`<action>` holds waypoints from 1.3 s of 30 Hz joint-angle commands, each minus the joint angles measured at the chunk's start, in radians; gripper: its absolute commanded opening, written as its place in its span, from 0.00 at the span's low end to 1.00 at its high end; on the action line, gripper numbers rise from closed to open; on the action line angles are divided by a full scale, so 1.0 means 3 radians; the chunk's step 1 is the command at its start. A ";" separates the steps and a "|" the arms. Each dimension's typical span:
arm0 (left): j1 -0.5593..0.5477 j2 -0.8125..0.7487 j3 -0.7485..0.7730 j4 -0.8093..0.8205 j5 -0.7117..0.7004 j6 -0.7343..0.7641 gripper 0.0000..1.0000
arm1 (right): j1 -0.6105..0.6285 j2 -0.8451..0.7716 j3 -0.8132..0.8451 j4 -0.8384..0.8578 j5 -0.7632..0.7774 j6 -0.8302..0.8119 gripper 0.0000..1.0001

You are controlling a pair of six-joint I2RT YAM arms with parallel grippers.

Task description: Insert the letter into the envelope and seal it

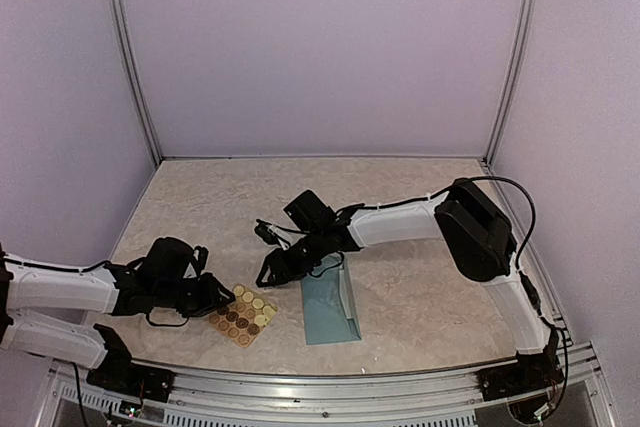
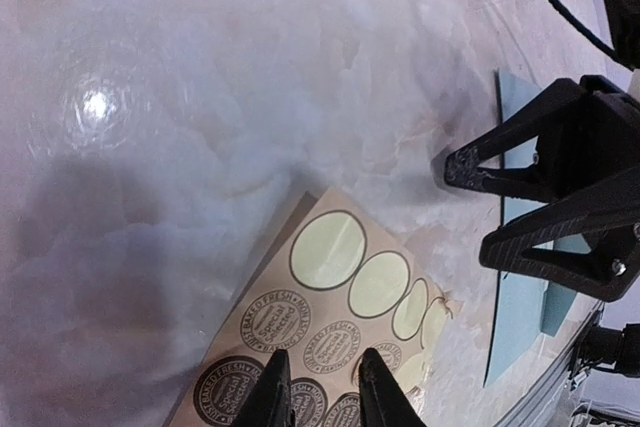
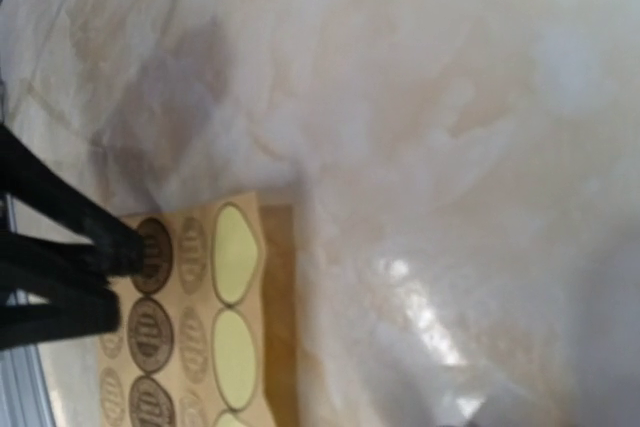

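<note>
The envelope (image 1: 325,312) lies flat on the counter (image 1: 420,197), near the front edge and a little right of centre. Its long sides run near to far, and a paler strip runs along its right edge. Just left of it, a little apart, lies the sticker sheet (image 2: 350,277), turned at an angle. Some of its rounds are pale and blank, and others carry dark print.

The left hand (image 2: 323,357) reaches in from the left, low over the far-left edge of the sheet. Its fingers are narrow, with a slim gap between the tips through which printed stickers show. Nothing can be seen held between them, and I cannot tell whether the tips touch the sheet.

The right hand (image 2: 465,212) comes across from the right and hangs at the envelope's far-left corner, pointing towards the sheet. Its fingers are spread fairly wide and hold nothing, with the tips over bare counter between envelope and sheet. Its body covers part of the envelope's far end, and I cannot tell whether it touches the paper.
</note>
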 commanded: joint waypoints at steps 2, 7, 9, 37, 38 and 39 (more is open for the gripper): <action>-0.0024 -0.0106 -0.0108 -0.0368 0.0133 0.0009 0.22 | 0.0041 0.0116 0.0147 -0.0064 -0.0086 0.0034 0.45; -0.0044 -0.0036 -0.0236 -0.0205 0.0237 -0.0017 0.21 | 0.0061 0.0198 0.0220 -0.0074 -0.0137 0.0050 0.45; -0.0076 0.0044 -0.0255 -0.0137 0.0244 -0.0027 0.21 | 0.0074 0.0239 0.0265 -0.0093 -0.0162 0.0050 0.45; 0.0032 -0.0663 0.0694 -0.0745 -0.0185 0.0825 0.59 | 0.0023 -0.0827 -0.0263 0.0162 -0.0463 -0.0030 0.00; 0.0055 -0.0708 0.0815 -0.0809 -0.0144 0.0957 0.62 | 0.0004 -0.0953 -0.0330 0.0131 -0.0438 -0.0073 0.00; 0.0076 -0.0744 0.0928 -0.0858 -0.0073 0.1083 0.65 | -0.0018 -0.1062 -0.0387 0.0100 -0.0433 -0.0105 0.00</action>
